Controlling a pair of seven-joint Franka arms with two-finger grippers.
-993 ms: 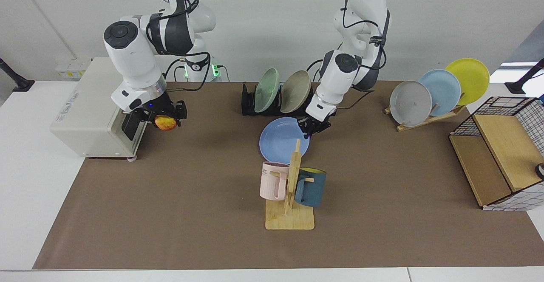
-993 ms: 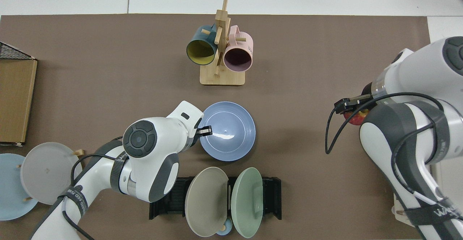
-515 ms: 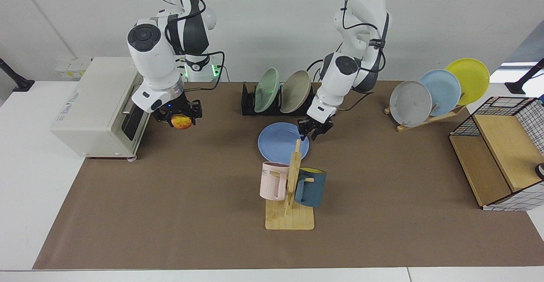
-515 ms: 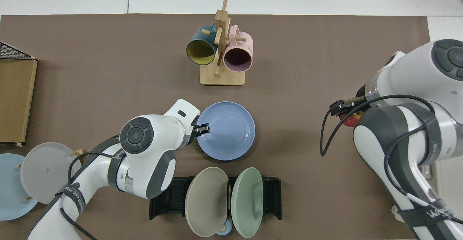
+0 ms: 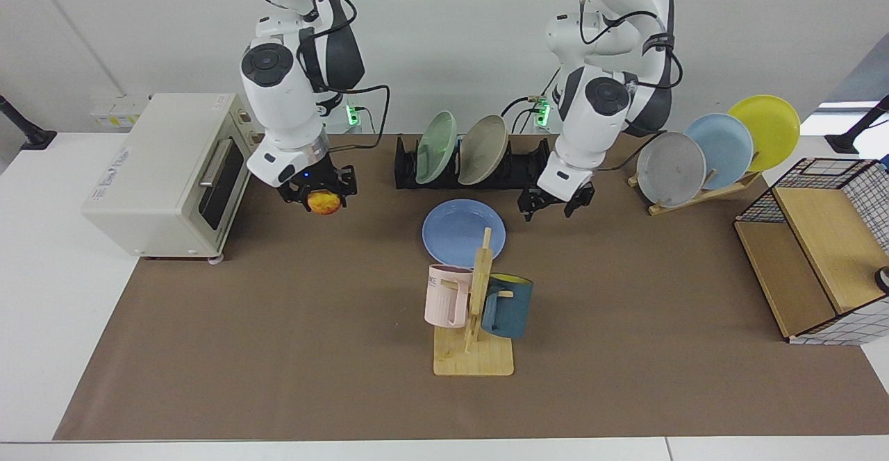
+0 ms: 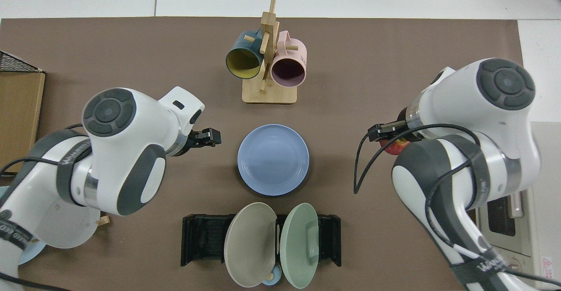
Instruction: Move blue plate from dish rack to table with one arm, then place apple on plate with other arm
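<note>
Lying flat on the table [image 5: 292, 350], blue plate [image 5: 458, 225], left end effector [image 5: 553, 204] withdrawn, spread, right end effector [image 5: 321, 196] nearer, gripping apple [image 5: 323, 203].

periwinkle-blue plate [image 5: 458, 228], yellow-red apple [image 5: 324, 203], black dish rack [image 5: 517, 169], brown mat [image 5: 278, 350], pink & teal mugs [image 5: 448, 294]

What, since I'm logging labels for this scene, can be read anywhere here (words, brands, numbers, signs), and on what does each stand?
"ME": on the pink mug, apparently the end of a longer print that wraps out of sight.
Side label on the toaster oven: too blurred to read.
Triangular warning sticker on the oven, top view: its text is too small.
White lettering on the arm straps: only fragments, not readable.
No numbers are legible.
</note>
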